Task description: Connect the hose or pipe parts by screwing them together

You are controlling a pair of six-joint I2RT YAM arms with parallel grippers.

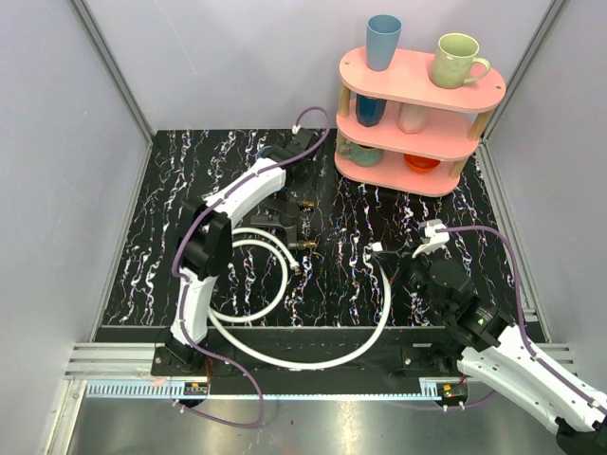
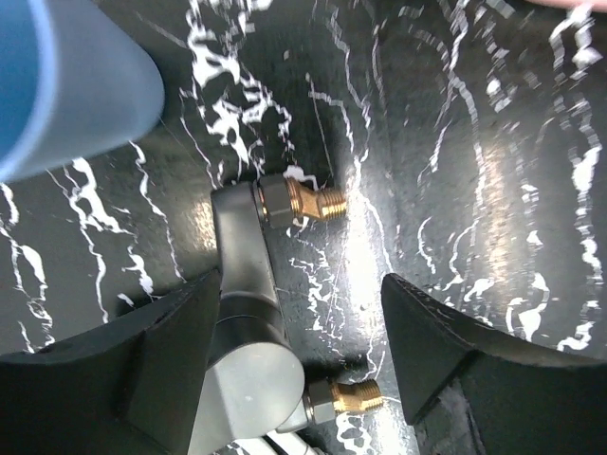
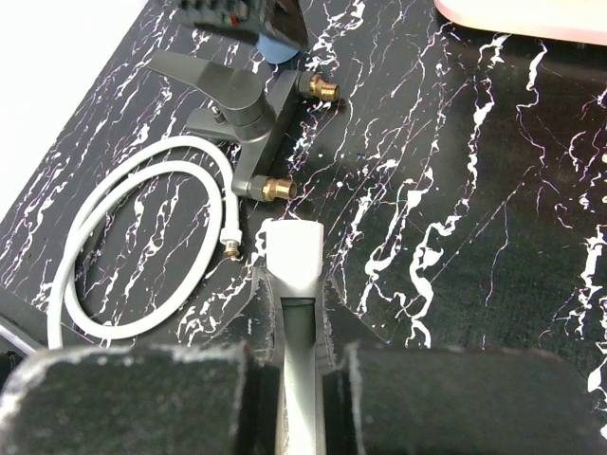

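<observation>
The tap body [image 3: 237, 95] is lying near the middle of the surface [image 1: 455, 199], its two threaded fittings [image 2: 318, 201] pointing right. The left tool [image 2: 302, 284] is hanging over it, a finger on either side. The hose [image 3: 230, 204] is lying coiled in front of the tap, toward the left. The same hose [image 1: 390, 294] is curving along the near edge and up to the right tool [image 3: 292, 294], its end sitting between the fingers. The shelf [image 1: 413, 85] is standing at the far right corner, carrying cups [image 1: 383, 43].

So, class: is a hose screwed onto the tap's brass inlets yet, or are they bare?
Bare. Both brass inlets show exposed threads, and the coiled white hose end lies apart beside the tap.
</observation>
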